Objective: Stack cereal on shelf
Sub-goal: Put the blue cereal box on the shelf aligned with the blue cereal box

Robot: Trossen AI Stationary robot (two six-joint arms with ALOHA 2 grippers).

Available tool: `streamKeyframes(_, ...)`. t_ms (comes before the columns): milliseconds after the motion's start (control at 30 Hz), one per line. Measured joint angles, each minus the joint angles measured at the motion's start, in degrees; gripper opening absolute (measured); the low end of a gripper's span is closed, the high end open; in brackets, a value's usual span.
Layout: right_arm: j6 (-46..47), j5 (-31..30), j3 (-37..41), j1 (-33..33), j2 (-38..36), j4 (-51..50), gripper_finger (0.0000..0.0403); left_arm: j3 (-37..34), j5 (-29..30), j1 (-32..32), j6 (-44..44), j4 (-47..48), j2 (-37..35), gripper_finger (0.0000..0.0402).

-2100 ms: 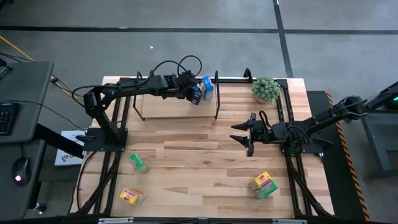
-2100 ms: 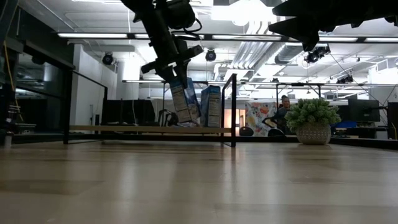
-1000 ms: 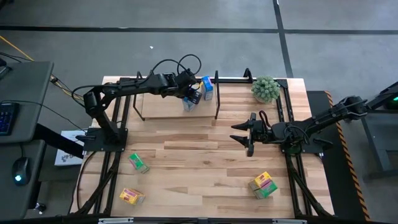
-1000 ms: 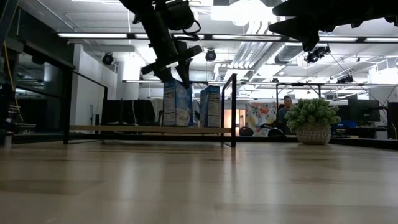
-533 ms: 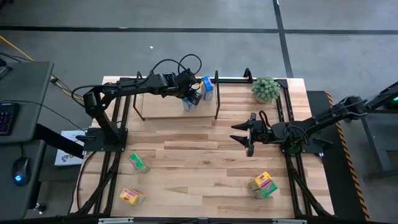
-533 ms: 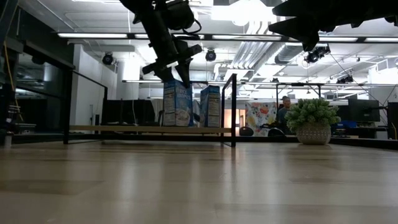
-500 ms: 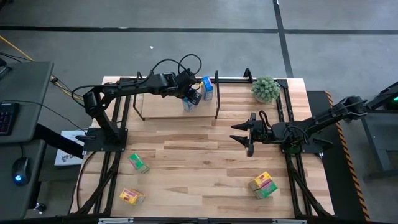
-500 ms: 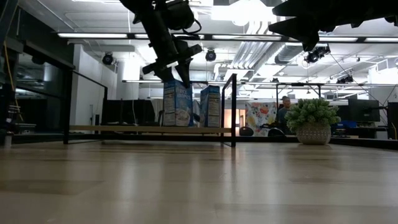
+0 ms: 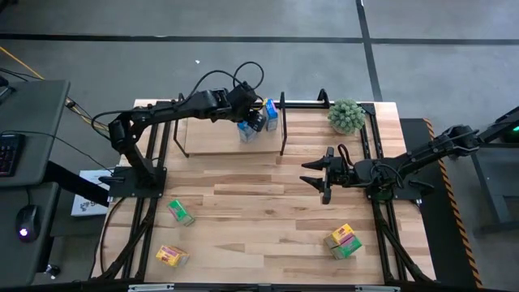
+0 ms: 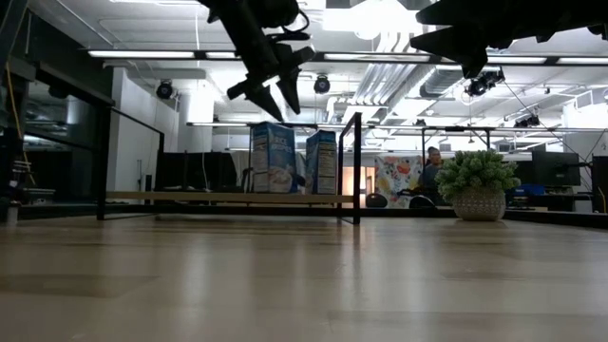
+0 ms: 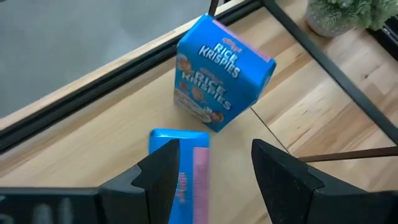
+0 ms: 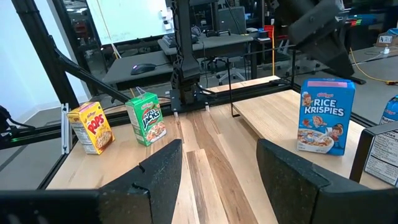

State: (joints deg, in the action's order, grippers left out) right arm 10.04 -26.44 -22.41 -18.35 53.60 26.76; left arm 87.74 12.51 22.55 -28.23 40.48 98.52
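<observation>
While two blue boxes stand upright on the shelf, the left end effector hangs just above one of them, fingers open and holding nothing. That box sits near the shelf's right end, and the other blue box is just beside it, closer to the end post. From the left wrist view the fingers are spread on either side of the near box's top — not touching it.

The step looks like letting go and pulling away. To do it well, the arm should lift straight up so a finger does not knock the box over.

Well away from the shelf, more boxes wait on the table: a green box, a yellow box and a pair. The right end effector waits out in front of the shelf, open and empty.
</observation>
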Motion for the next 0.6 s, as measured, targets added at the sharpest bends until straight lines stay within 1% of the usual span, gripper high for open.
streamKeyframes(100,0.0,0.0,0.0,0.0,0.0,0.0,0.02,1.7,0.0,0.0,0.5,2.7,0.0,0.0191)
streamKeyframes(200,0.0,0.0,0.0,0.0,0.0,-0.3,0.02,3.6,-0.2,-0.1,3.5,7.0,-0.5,0.0188)
streamKeyframes(333,0.0,0.0,0.0,0.0,0.0,-0.9,0.02,4.0,1.0,-1.4,5.1,10.0,-3.5,0.0167)
streamKeyframes(400,0.0,0.0,0.0,0.0,0.0,-1.0,0.02,4.0,3.2,-3.2,5.9,11.5,-5.3,0.0144)
streamKeyframes(467,0.0,0.0,0.0,0.0,0.0,-1.0,0.02,4.0,6.4,-5.4,6.0,13.5,-6.9,0.0112)
streamKeyframes(600,0.2,0.0,0.0,0.0,0.0,-1.0,0.02,4.0,12.9,-11.1,5.4,15.6,-8.3,0.0024)
